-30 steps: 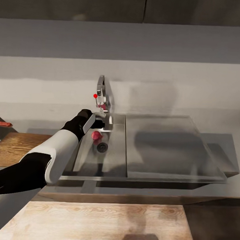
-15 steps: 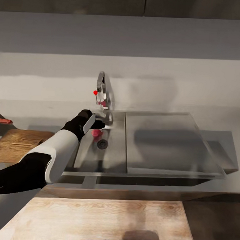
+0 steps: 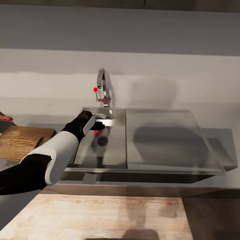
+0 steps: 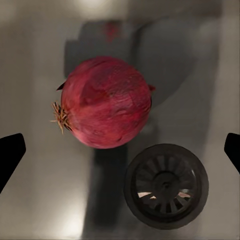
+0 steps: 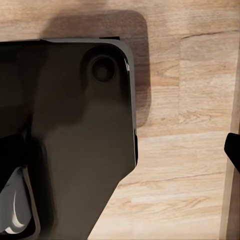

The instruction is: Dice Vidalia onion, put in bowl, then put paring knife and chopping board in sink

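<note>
Head view overlooks the sink (image 3: pixel 147 141); left wrist view closes on it.

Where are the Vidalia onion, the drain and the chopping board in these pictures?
Vidalia onion (image 4: pixel 106 102), left wrist view, middle of the bulb.
Drain (image 4: pixel 166 185), left wrist view, dark centre.
Chopping board (image 3: pixel 19 141), head view, wooden top face.

Clear basin floor around onion (image 4: pixel 106 102); drain (image 4: pixel 166 186) just beside it.

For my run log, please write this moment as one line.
left gripper: open, above Vidalia onion | onion: on sink floor beside drain | not grasped
</note>
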